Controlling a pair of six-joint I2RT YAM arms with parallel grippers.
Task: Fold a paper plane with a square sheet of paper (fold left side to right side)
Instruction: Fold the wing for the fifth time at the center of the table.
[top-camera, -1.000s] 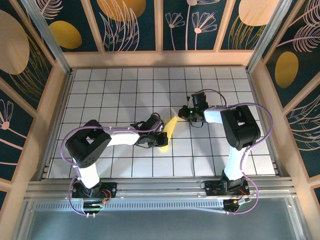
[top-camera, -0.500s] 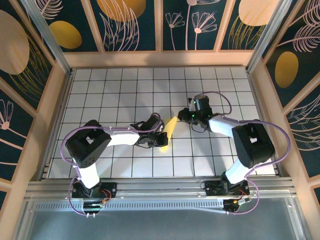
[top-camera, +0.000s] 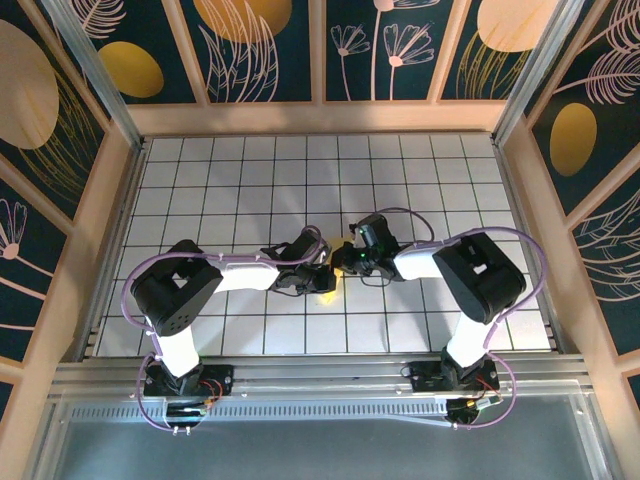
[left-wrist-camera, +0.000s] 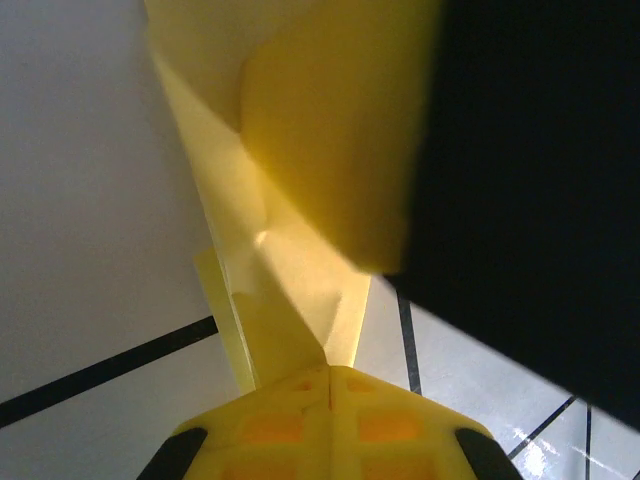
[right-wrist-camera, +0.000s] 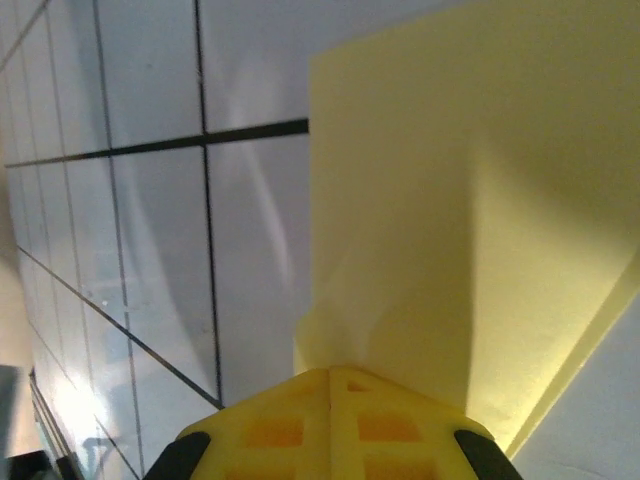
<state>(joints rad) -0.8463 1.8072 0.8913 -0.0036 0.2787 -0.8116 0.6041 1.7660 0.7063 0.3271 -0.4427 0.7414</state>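
Observation:
The square sheet of paper lies creased into a narrow yellow folded shape on the white grid table, mostly covered by both grippers. My left gripper is shut, its yellow tips down on the near end of the paper. My right gripper is shut too, its tips resting on a flat folded flap of the paper. In the left wrist view a yellow fingertip of the right gripper and its dark body sit just ahead, over the same paper.
The white tiled table is walled by wooden rails and dark patterned panels. Both arms meet at the table's middle, close together. Open tiles stretch toward the back and both sides.
My right gripper has swung left and toward the near edge, from beside the paper's far tip onto the paper next to the left gripper. The left arm has stayed put.

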